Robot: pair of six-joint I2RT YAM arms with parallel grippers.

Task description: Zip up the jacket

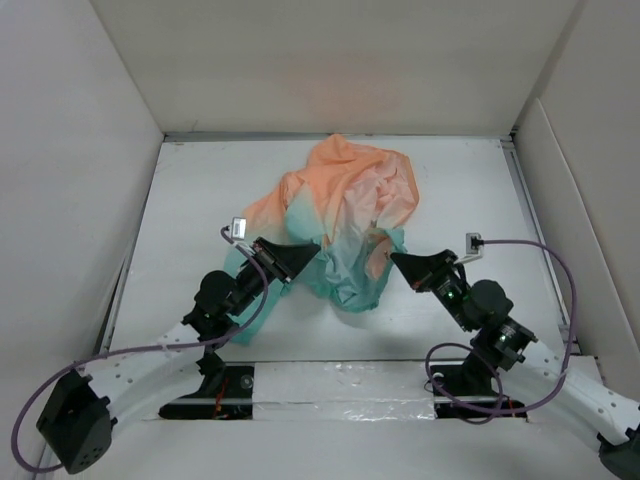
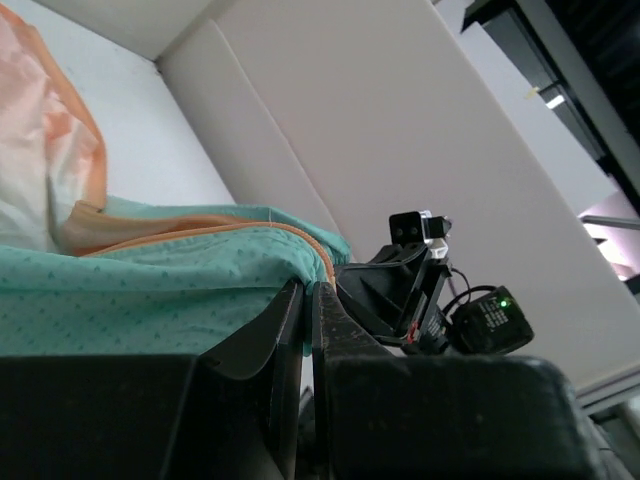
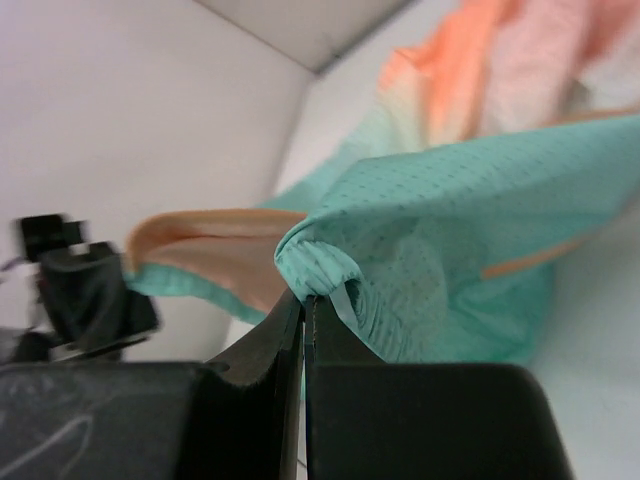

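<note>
Cloth is pinched tight on both sides. The left gripper (image 2: pixel 310 296) is closed on the green-blue bottom edge of the jacket (image 1: pixel 345 215), and the orange zipper strip (image 2: pixel 200 232) runs right down to its fingertips. The right gripper (image 3: pixel 303 302) has a small bunched fold of the same green-blue cloth squeezed between its closed fingers. The jacket lies crumpled in the middle of the table (image 1: pixel 200 190), with its orange part toward the far edge and its green-blue part toward the near edge, where the grippers reach in. I think the job right now is to pull the bottom out flat so the two front sides can meet. To do that well, both grippers should pull gently apart, slow and even, because the cloth looks thin and could slip out or bunch up more. The zipper is not closed yet, and I cannot see its slider. Counting: one jacket, one table, one zipper strip that I can see, and two grippers, each holding the jacket.
</note>
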